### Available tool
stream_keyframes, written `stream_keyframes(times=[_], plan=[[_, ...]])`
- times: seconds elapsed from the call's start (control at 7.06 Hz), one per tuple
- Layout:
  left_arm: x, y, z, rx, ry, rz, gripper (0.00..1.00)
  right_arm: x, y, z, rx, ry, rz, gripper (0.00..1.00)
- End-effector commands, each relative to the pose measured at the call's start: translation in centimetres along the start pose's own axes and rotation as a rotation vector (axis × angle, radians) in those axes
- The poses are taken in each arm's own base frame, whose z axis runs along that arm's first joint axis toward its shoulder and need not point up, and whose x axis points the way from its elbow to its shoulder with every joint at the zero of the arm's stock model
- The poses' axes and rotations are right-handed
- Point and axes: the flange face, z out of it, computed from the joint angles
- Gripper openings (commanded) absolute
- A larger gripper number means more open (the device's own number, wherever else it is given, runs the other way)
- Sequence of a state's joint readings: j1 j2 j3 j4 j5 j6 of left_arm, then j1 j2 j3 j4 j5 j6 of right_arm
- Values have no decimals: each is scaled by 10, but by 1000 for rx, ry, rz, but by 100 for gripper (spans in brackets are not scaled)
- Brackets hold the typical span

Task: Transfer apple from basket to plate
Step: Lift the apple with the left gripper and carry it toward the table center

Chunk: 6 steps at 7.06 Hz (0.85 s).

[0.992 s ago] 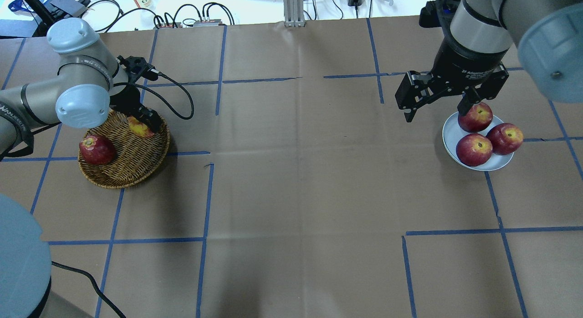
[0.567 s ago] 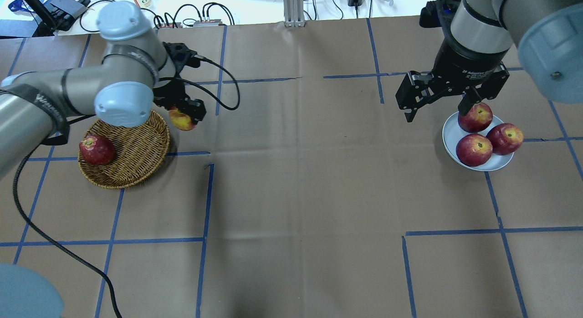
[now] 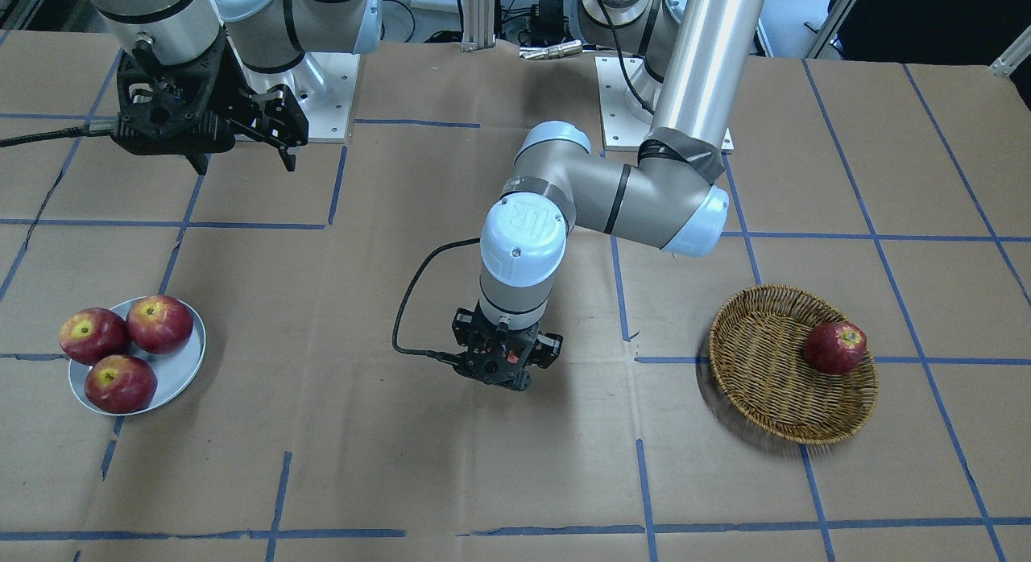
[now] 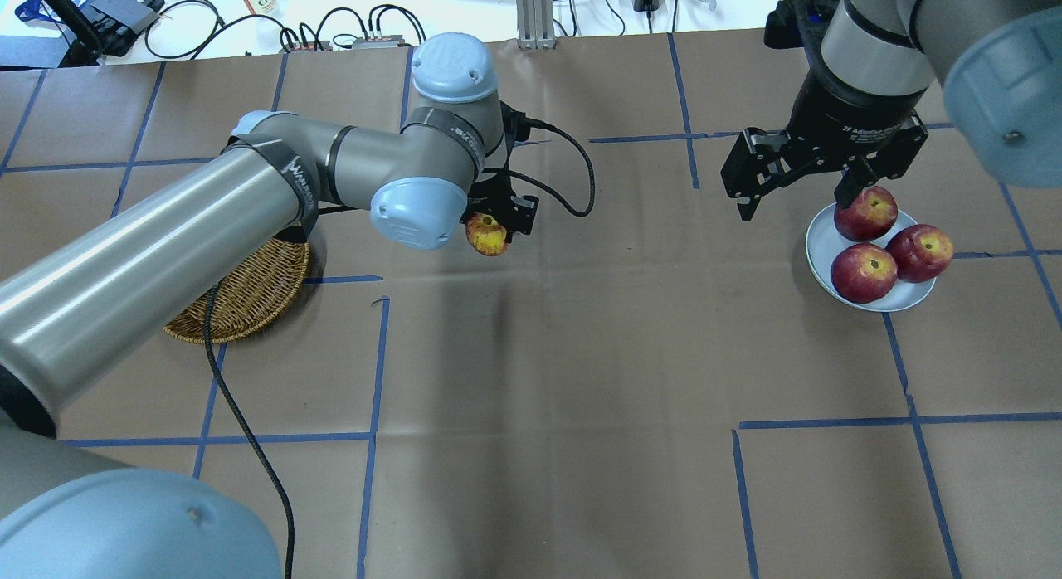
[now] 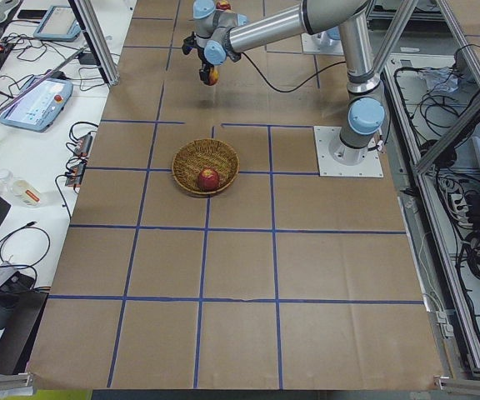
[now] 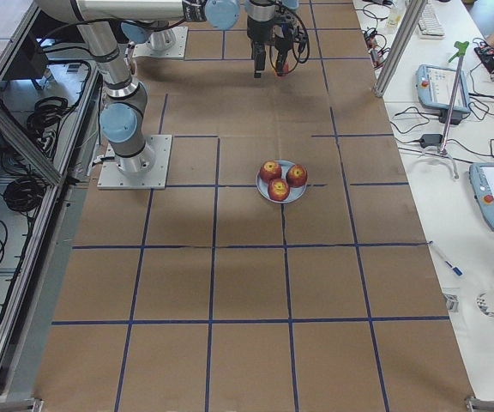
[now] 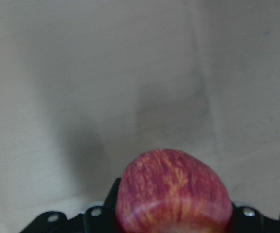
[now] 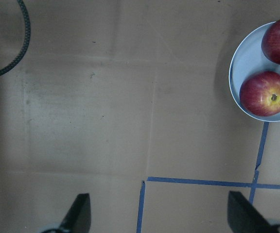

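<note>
L gripper (image 4: 498, 226) clamped on apple (image 4: 486, 235), held above table betw. basket (image 4: 249, 301) and plate (image 4: 821, 240). R gripper (image 4: 795, 206) jaws apart, prob. raised beside plate.

The round tan wicker basket (image 3: 757, 369), a dark red apple (image 3: 835, 347) in it, sits at the left of the brown paper-covered table (image 4: 581, 355); the round pale grey-blue plate (image 3: 175, 374), bearing three red apples (image 3: 159, 323), sits at its right. Between them, the yellow-streaked red apple (image 4: 487, 235) hangs above the table in the left gripper (image 3: 504, 367).
</note>
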<state>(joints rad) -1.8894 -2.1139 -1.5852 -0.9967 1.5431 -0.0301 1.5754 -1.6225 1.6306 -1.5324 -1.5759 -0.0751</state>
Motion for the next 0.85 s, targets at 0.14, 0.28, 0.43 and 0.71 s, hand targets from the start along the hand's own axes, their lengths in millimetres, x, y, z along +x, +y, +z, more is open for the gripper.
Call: stream_keyframes(times=[0.14, 0.28, 0.43, 0.71], plan=[[16, -20, 19, 21, 12, 19, 37, 1, -1, 0, 1, 0, 1, 100], [24, -22, 19, 22, 11, 30, 37, 1, -1, 0, 1, -2, 1, 100], [27, -21, 28, 11, 7, 35, 37, 1, -1, 0, -1, -2, 1, 100], [28, -20, 32, 4, 5, 37, 41, 1, -1, 0, 1, -2, 1, 100]])
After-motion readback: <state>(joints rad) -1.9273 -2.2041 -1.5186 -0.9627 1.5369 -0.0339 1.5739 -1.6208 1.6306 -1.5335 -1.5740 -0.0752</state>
